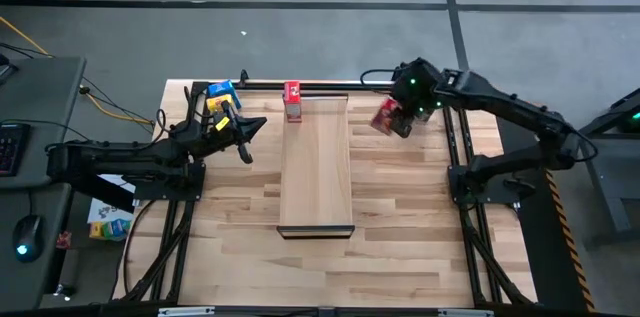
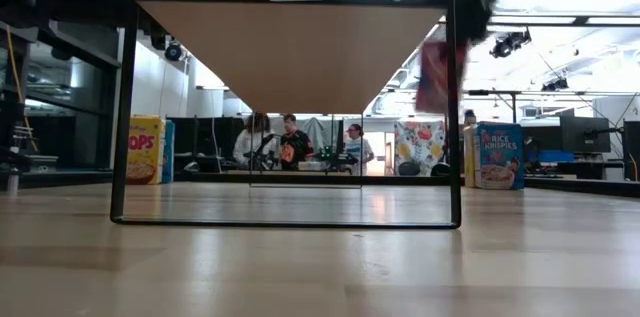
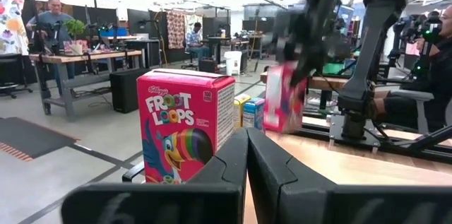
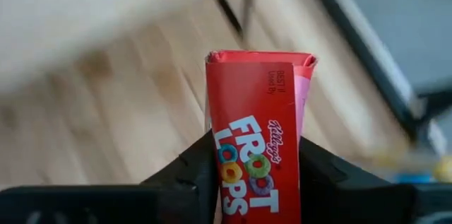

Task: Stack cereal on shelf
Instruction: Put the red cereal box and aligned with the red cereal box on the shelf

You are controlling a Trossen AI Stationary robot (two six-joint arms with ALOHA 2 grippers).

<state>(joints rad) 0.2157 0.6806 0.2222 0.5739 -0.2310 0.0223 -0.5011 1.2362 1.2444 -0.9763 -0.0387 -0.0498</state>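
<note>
So the shelf [image 1: 316,162] is that long pale board running down the middle of the counter [image 1: 230,247], dark lip at its 6 o'clock end. One red cereal box [image 1: 292,100] already stands upright at the board's 12 o'clock end, right at the 11 o'clock corner. In the left wrist view it's a Froot Loops box [image 3: 185,125], sitting square.

The second red box [image 1: 388,115] is in the air. The right tool [image 1: 398,122] is clamped on it, just off the shelf's 1 o'clock corner, so it's beside the board, not over it yet. The right wrist view shows the box [image 4: 260,139] pinched between the two dark fingers [image 4: 189,174], logo facing the camera. In the low view it hangs up high as a blurry red shape [image 2: 436,77].

The yellow and blue boxes [image 1: 220,97] are bunched at the counter's 10 o'clock corner, right by the left arm. I can't count them cleanly from above. Two more boxes [image 2: 147,149] [image 2: 497,155] stand at the far edge in the low view.

The left tool [image 1: 247,137] hovers near that bunch with its fingers [image 3: 233,174] pressed together, holding nothing, pointing toward the shelf.

Progress-wise I'd call it early: one box placed, one in transit, the yellow and blue ones not yet on the board. What's left is setting this red one down, probably next to its twin, then working through the pile.
</note>
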